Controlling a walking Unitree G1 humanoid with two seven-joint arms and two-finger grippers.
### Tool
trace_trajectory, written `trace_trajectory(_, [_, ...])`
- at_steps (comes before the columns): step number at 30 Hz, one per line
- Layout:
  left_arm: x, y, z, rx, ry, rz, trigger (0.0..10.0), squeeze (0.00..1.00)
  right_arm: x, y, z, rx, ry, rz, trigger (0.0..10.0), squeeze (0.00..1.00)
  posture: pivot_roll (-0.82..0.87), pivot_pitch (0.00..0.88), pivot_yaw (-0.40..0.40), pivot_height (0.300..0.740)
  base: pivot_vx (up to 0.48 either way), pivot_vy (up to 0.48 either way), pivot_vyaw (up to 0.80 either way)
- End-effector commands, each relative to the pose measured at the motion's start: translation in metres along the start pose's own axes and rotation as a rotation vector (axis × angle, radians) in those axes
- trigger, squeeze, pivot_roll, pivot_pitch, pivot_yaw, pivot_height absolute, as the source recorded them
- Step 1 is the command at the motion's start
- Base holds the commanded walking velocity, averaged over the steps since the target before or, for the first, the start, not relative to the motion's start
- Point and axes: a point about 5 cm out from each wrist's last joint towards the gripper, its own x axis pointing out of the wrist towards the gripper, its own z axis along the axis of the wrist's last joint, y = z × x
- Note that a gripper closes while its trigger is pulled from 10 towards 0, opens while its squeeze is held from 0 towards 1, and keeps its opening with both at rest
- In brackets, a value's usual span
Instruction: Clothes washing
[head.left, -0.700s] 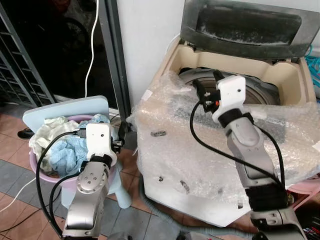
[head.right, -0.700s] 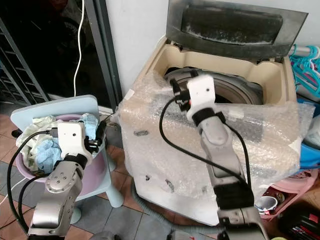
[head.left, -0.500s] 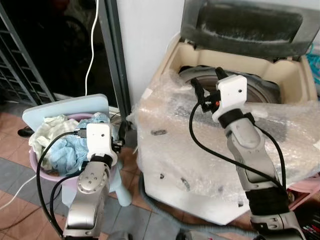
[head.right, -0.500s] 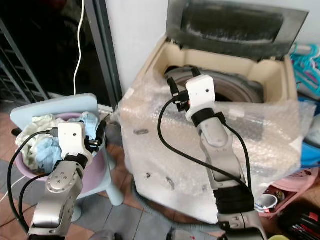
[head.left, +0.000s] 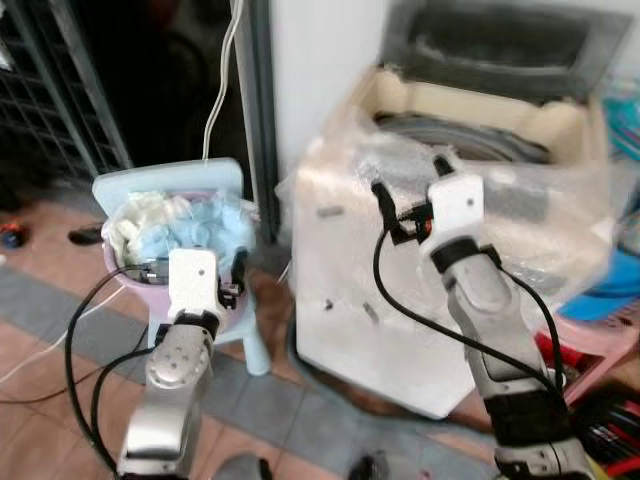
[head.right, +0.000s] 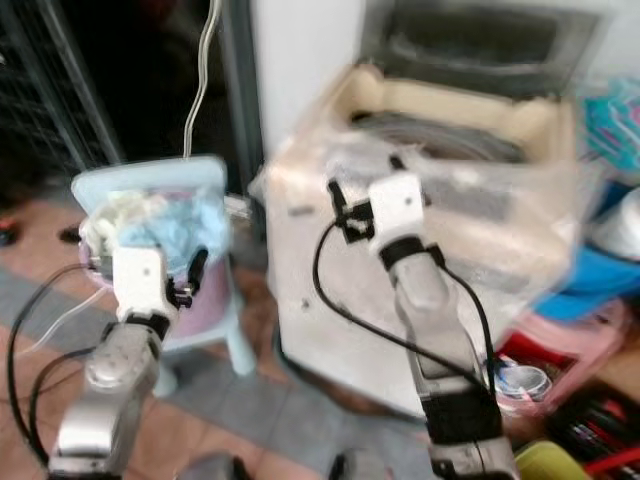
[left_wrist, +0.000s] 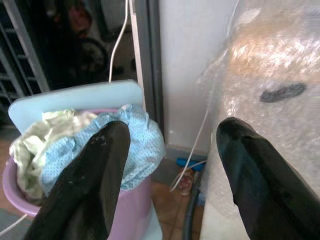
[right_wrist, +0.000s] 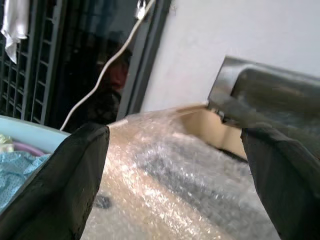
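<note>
The washing machine (head.left: 400, 300) stands wrapped in bubble wrap with its grey lid (head.left: 500, 50) raised and the drum (head.left: 470, 135) showing. To its left a pink basin (head.left: 122, 268) heaped with pale blue and cream clothes (head.left: 165, 220) rests on a light blue stool (head.left: 170, 178). My left gripper (left_wrist: 170, 175) is open and empty, in front of the basin's right part. My right gripper (right_wrist: 175, 175) is open and empty, held above the machine's wrapped front top, short of the drum. The eye views are blurred.
A dark doorway with a metal grille (head.left: 60, 90) lies behind the basin, and a white cable (head.left: 222, 80) hangs down there. A grey hose (head.left: 330, 385) runs on the tiled floor at the machine's base. A pink tub (head.left: 600, 335) and clutter sit at the right.
The whole picture has shifted and blurred, so the camera has moved back and turned. The right gripper has drawn back from the drum's rim toward the machine's front. Both grippers stay open.
</note>
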Motion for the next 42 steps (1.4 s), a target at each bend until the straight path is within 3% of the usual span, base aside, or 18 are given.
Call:
trace_trajectory(1, [-0.001, 0.003, -0.002, -0.009, 0.013, 0.026, 10.0, 0.00, 0.003, 0.003, 0.007, -0.005, -0.018, 0.015, 10.0, 0.40, -0.02, 0.000, 0.013, 0.740, 0.000, 0.000, 0.00])
trace_trajectory(2, [-0.001, 0.004, -0.002, -0.014, 0.019, 0.033, 10.0, 0.00, 0.003, 0.004, 0.005, -0.001, -0.008, 0.020, 10.0, 0.00, -0.02, 0.000, 0.013, 0.740, 0.000, 0.000, 0.00])
trace_trajectory(13, [-0.001, 0.005, -0.004, -0.015, 0.034, 0.044, 10.0, 0.00, 0.002, 0.008, 0.003, -0.001, 0.000, 0.031, 10.0, 0.00, -0.02, 0.000, 0.013, 0.740, 0.000, 0.337, 0.00])
trace_trajectory(17, [-0.001, 0.003, 0.001, 0.052, -0.015, 0.017, 10.0, 0.00, 0.000, 0.009, 0.002, -0.001, 0.004, 0.034, 10.0, 0.00, -0.02, 0.000, 0.018, 0.740, 0.000, 0.480, 0.00])
trace_trajectory(27, [-0.003, 0.005, 0.000, 0.011, -0.013, 0.037, 10.0, 0.00, -0.001, 0.012, -0.001, -0.003, 0.017, 0.051, 10.0, 0.00, 0.00, 0.014, 0.011, 0.740, 0.000, 0.480, 0.00])
trace_trajectory(28, [-0.005, 0.006, 0.003, 0.036, -0.028, 0.047, 10.0, 0.00, -0.001, 0.013, 0.000, -0.003, 0.016, 0.054, 10.0, 0.00, 0.00, 0.013, 0.009, 0.740, 0.000, 0.000, 0.00])
trace_trajectory(30, [-0.007, 0.006, 0.005, 0.008, -0.056, 0.026, 10.0, 0.00, 0.001, 0.013, 0.001, -0.003, 0.012, 0.059, 10.0, 0.00, 0.00, 0.012, 0.006, 0.740, 0.000, 0.000, 0.00])
trace_trajectory(42, [-0.009, 0.011, 0.005, -0.022, -0.060, 0.000, 10.0, 0.00, 0.002, 0.019, 0.001, -0.019, -0.004, 0.095, 10.0, 0.00, 0.00, 0.013, 0.018, 0.740, 0.209, 0.000, 0.00])
